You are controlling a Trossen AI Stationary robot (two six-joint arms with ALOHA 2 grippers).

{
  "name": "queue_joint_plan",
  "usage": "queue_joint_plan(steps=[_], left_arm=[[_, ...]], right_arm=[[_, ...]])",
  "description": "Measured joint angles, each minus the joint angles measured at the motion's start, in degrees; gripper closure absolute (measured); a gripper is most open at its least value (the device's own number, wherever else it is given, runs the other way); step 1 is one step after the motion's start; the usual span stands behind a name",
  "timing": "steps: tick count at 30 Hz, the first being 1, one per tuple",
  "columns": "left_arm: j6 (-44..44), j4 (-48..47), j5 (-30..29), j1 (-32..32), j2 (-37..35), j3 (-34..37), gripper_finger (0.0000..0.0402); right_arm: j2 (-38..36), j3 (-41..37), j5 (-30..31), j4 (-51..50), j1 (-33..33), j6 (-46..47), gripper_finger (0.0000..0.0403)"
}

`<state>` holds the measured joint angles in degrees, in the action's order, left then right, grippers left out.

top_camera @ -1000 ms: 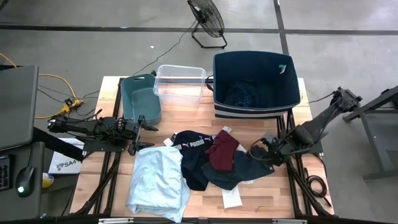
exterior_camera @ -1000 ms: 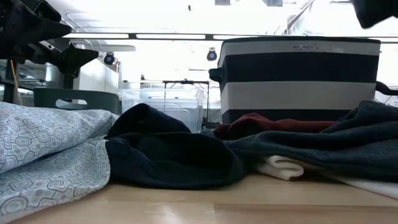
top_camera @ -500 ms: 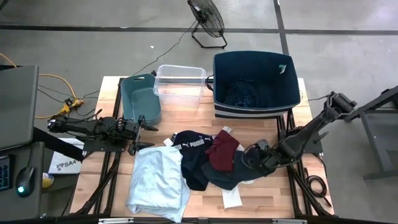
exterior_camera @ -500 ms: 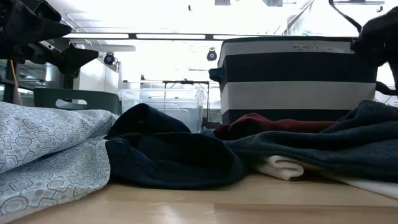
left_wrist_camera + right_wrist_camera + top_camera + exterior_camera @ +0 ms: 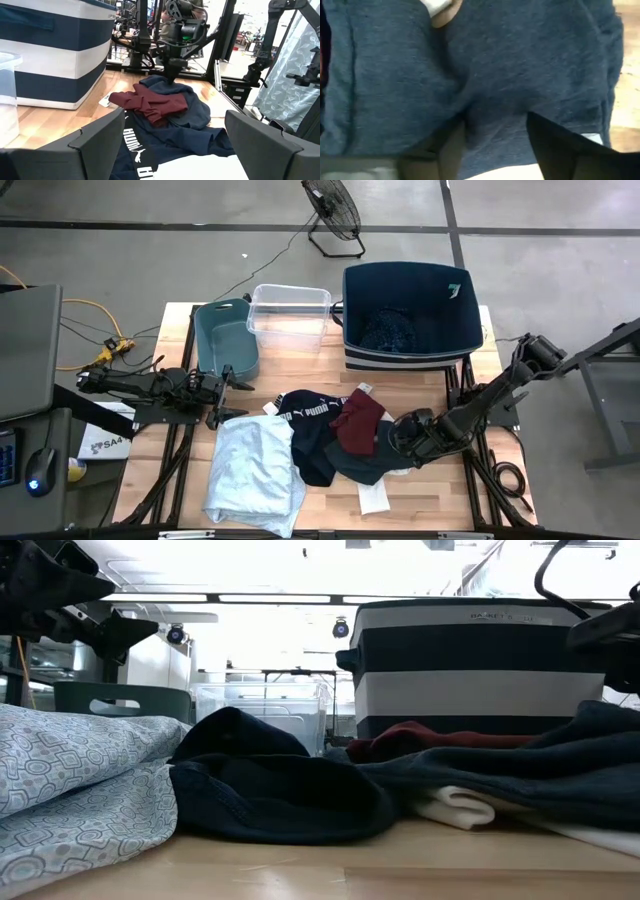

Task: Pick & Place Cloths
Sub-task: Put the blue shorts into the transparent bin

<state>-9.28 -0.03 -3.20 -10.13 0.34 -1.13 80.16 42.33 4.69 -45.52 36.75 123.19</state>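
Cloths lie heaped on the near half of the wooden table (image 5: 330,370): pale-blue patterned cloth (image 5: 255,470) on the left arm's side, black PUMA cloth (image 5: 305,425) beside it, maroon cloth (image 5: 358,422) draped on top of a dark blue-grey cloth (image 5: 385,452), with small white pieces (image 5: 373,498) poking out at the near edge. Right gripper (image 5: 403,436) is down on the blue-grey cloth at the pile's right side; the wrist view shows its fingers (image 5: 560,145) pressed into the fabric, a ridge bunched between them, jaws part-way in but not visibly clamped, so no firm hold can be claimed. Left gripper (image 5: 225,395) waits beside the teal bin (image 5: 225,345), jaws wide, empty. Handling judgement: all pieces are light, limp and non-fragile; they fold and drag rather than lift as a unit. The blue-grey one looks a thick knit, grippy, but it lies under the maroon cloth and over the white pieces, so neighbours will likely trail along. Best hold is a raised fold, pinched deep, then lifted high before moving towards the navy striped bin (image 5: 408,315), which already holds a dotted navy cloth (image 5: 392,330).
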Motion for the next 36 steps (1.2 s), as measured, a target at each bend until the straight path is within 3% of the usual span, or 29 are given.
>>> queue_joint_plan(steps=[9, 17, 27, 36], left_arm=[[0.0, 0.1, 0.0, 0.0, 0.0, 0.0, 0.0065], [-6.1, 0.0, 0.5, 0.0, 0.0, 0.0, 0.0065], [-29.8, 0.7, -2.2, 0.0, 0.0, 0.0, 0.0065], [-36.2, 2.2, -3.6, 0.0, 0.0, 0.0, 0.0065]], right_arm=[[-0.8, 0.1, -0.2, 2.5, 0.0, 1.3, 0.0387], [-4.9, 6.7, 4.8, -3.2, 0.0, -0.6, 0.0397], [-7.1, 23.6, 11.2, -23.4, 0.0, -7.5, 0.0398], [-7.1, 35.1, 25.0, -26.2, 0.0, -19.3, 0.0399]])
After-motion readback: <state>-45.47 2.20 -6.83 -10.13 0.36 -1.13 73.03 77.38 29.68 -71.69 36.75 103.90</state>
